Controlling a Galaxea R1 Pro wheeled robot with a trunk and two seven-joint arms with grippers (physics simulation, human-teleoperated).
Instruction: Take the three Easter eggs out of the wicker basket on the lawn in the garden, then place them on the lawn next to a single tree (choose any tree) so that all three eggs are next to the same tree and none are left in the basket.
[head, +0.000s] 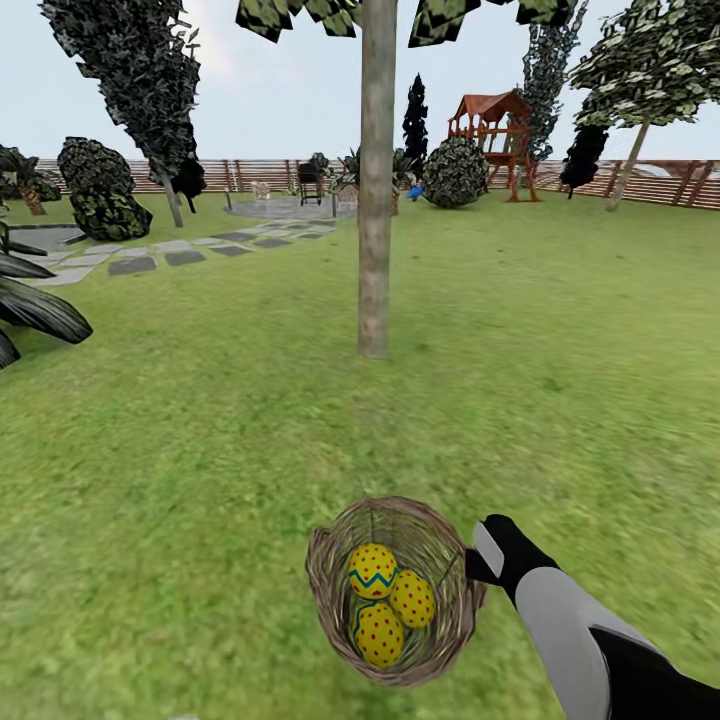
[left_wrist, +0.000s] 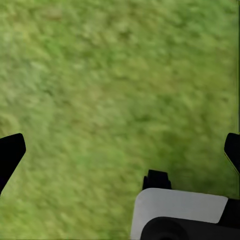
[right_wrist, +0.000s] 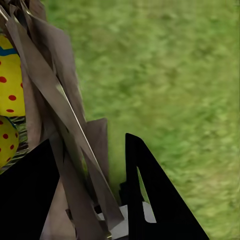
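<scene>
The wicker basket (head: 325, 590) is low in the head view with the three Easter eggs inside: one with a blue-green zigzag (head: 372, 571), one beside it (head: 412, 598), and one nearest me (head: 380, 633). My right gripper (head: 472, 565) is shut on the basket's right rim. In the right wrist view the woven wall (right_wrist: 55, 100) runs between the dark fingers (right_wrist: 150, 195), with two eggs (right_wrist: 10, 80) behind it. A tree (head: 376, 200) with a pale trunk stands straight ahead on the lawn (head: 200, 420). My left gripper (left_wrist: 120, 150) hangs open over bare grass.
A grey stepping-stone path (head: 150, 255) runs at the left, with dark palm leaves (head: 35, 305) at the left edge. A wooden fence (head: 660, 180), a red playset (head: 495, 140) and bushes (head: 455, 172) line the far side. Open grass lies between the basket and the trunk.
</scene>
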